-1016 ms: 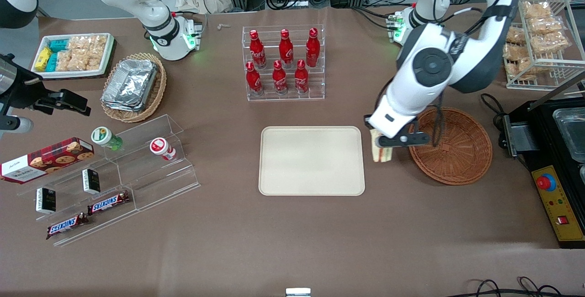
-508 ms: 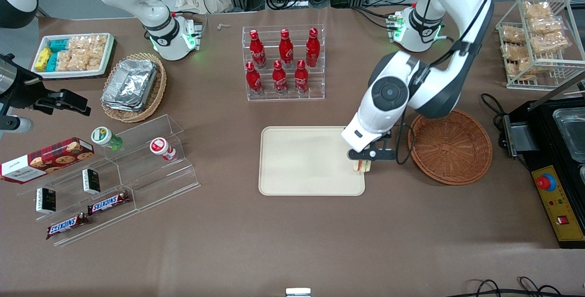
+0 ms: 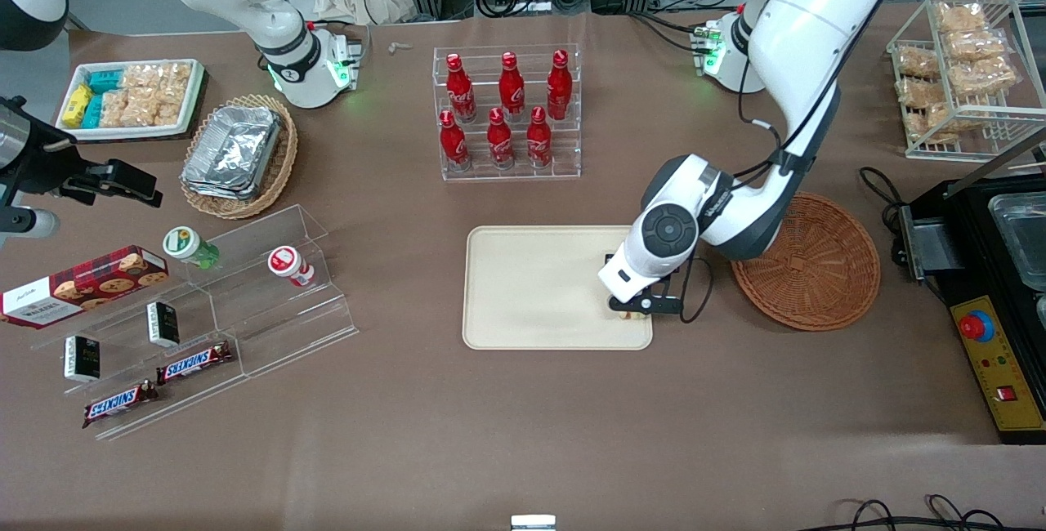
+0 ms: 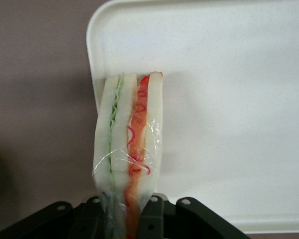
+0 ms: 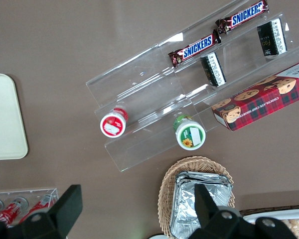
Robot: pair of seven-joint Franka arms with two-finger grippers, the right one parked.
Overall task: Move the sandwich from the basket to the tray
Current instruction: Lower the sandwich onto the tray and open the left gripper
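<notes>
The sandwich [image 4: 129, 144] is a wrapped wedge of white bread with green and orange-red filling. My gripper [image 4: 123, 216] is shut on its wide end. In the front view only a sliver of the sandwich [image 3: 628, 315] shows under the gripper [image 3: 633, 309], low over the cream tray [image 3: 531, 286], at the tray corner nearest the basket and the front camera. The sandwich's narrow end points at the tray's surface [image 4: 229, 99] just inside the rim. I cannot tell whether it touches. The reddish-brown basket [image 3: 817, 269] stands beside the tray toward the working arm's end, with nothing in it.
A clear rack of red bottles [image 3: 508, 110] stands farther from the camera than the tray. A tiered acrylic shelf with snacks [image 3: 221, 294], a tan basket of foil containers [image 3: 239, 153] and a white snack tray [image 3: 131, 98] lie toward the parked arm's end. A black machine [image 3: 997, 286] stands beside the basket.
The gripper carried the sandwich from the gap between basket and tray onto the tray's corner and came down lower. The arm's elbow dropped with it.
</notes>
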